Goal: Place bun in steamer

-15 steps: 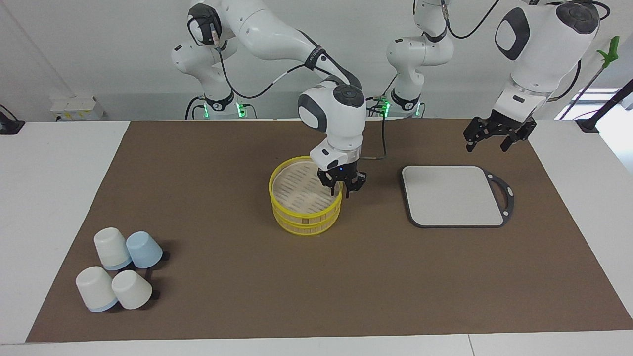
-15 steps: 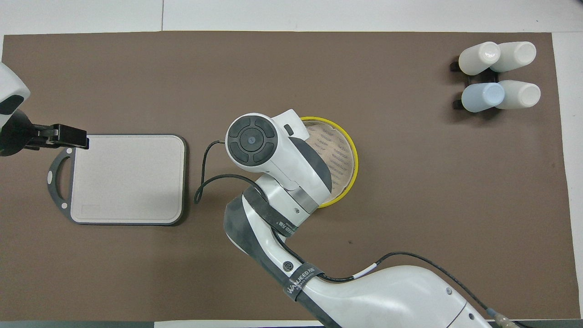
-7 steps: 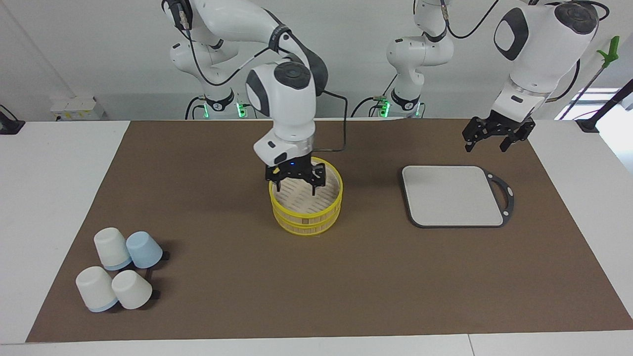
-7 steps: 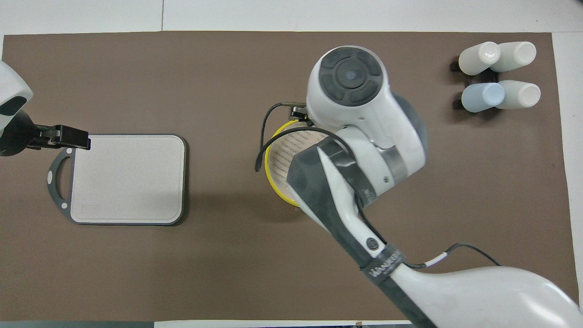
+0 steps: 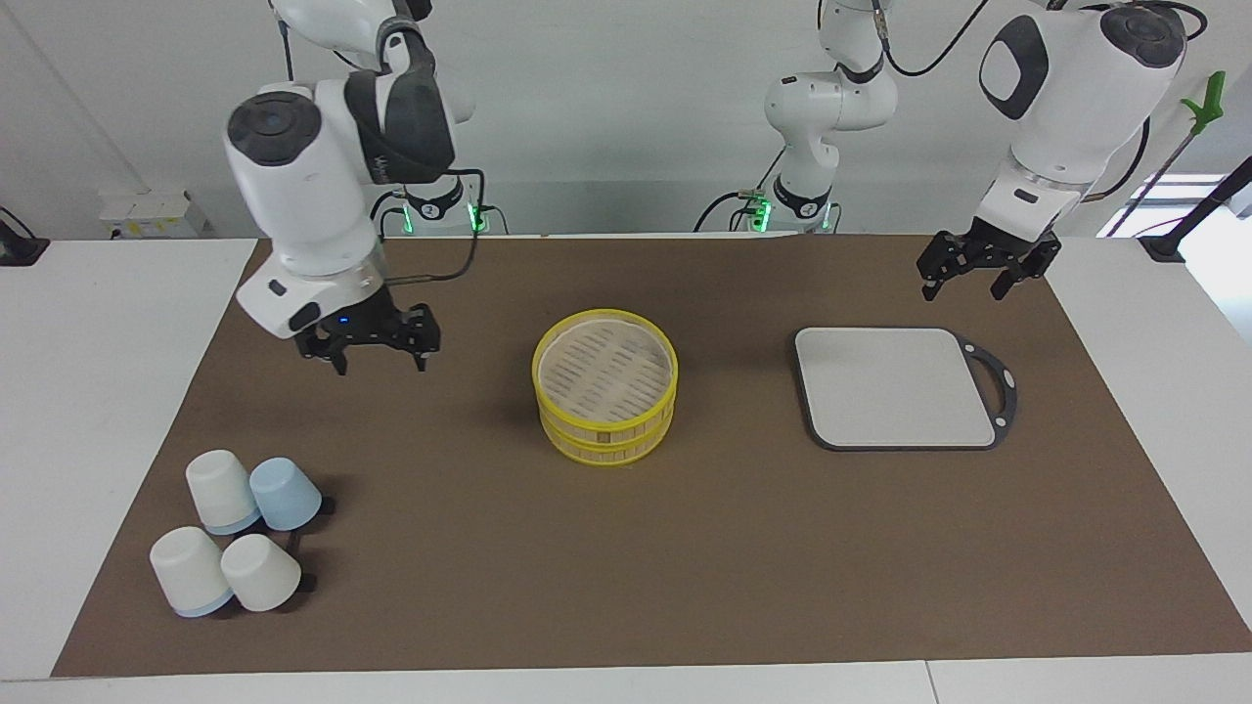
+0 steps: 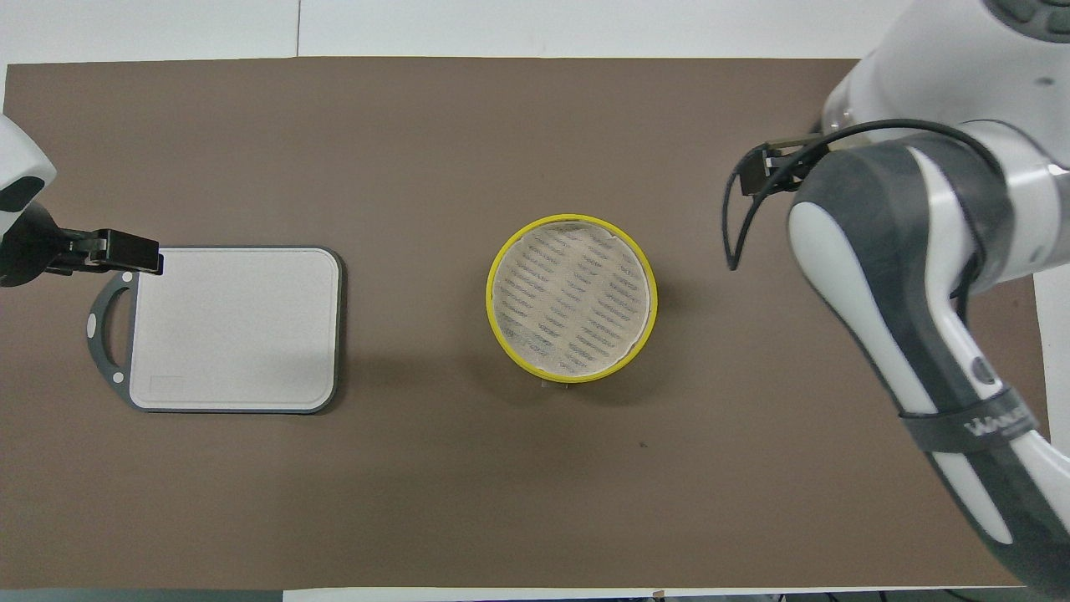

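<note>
The steamer (image 5: 604, 391) stands in the middle of the brown mat, two yellow-rimmed tiers with a pale slatted floor; it also shows in the overhead view (image 6: 572, 298). Its top tier looks empty. No bun shows in either view. My right gripper (image 5: 380, 352) is open and empty, up in the air over bare mat between the steamer and the right arm's end of the table. In the overhead view it is partly hidden under its own arm. My left gripper (image 5: 983, 276) is open and empty and waits over the mat by the tray's handle corner; it also shows in the overhead view (image 6: 125, 251).
A grey tray with a black handle (image 5: 895, 386) lies flat toward the left arm's end, also seen in the overhead view (image 6: 234, 330). Several upturned pale and blue cups (image 5: 240, 533) stand farther from the robots at the right arm's end.
My right gripper has left the steamer's top and swung toward the right arm's end of the table, still open and empty. The left arm has not moved.
</note>
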